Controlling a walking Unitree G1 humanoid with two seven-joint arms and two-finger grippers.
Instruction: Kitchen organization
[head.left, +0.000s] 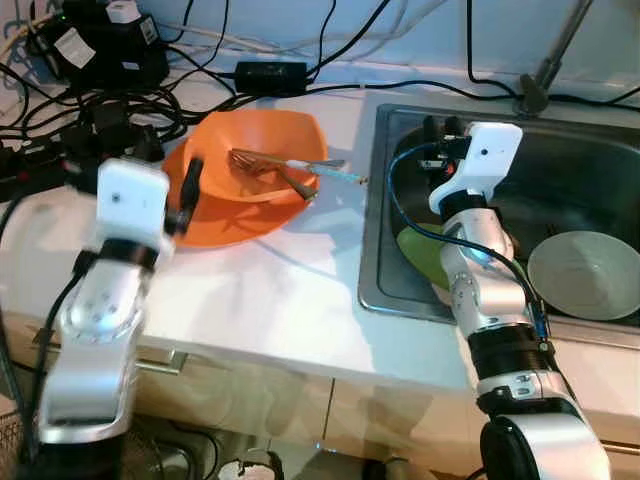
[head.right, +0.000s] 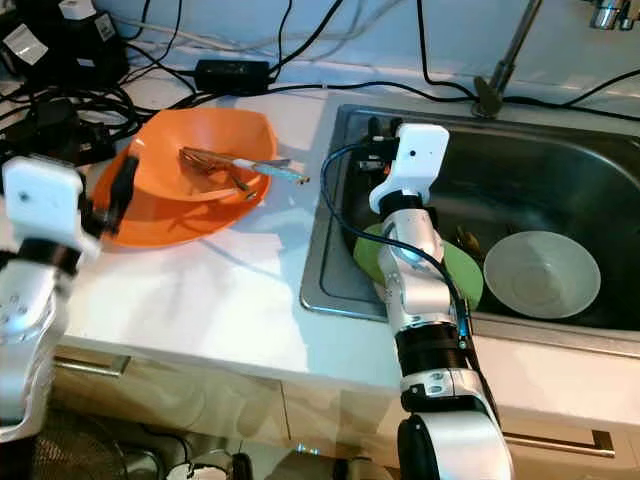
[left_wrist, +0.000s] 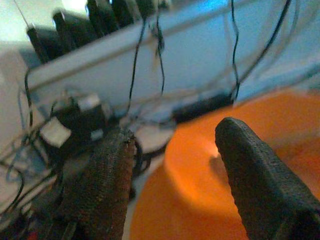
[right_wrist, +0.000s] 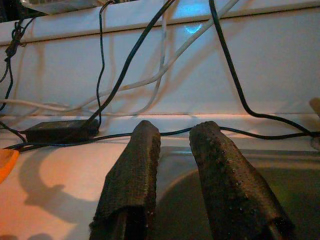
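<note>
An orange bowl (head.left: 232, 215) sits on the white counter (head.left: 260, 290) with several pieces of cutlery (head.left: 285, 168) lying in it. My left gripper (head.left: 190, 190) is at the bowl's left rim, open, and in the left wrist view its fingers (left_wrist: 105, 180) stand wide apart with the orange rim between them. I cannot tell whether they touch it. My right gripper (head.left: 438, 128) hovers over the far left corner of the steel sink (head.left: 375, 200), open by a narrow gap with nothing between its fingers (right_wrist: 135, 165).
In the sink lie a green plate (head.left: 420, 250), partly hidden by my right arm, and a pale round dish (head.left: 585, 275). A faucet (head.left: 545, 70) stands behind the sink. Tangled black cables (head.left: 90, 110) and a power adapter (head.left: 270, 73) crowd the back left of the counter.
</note>
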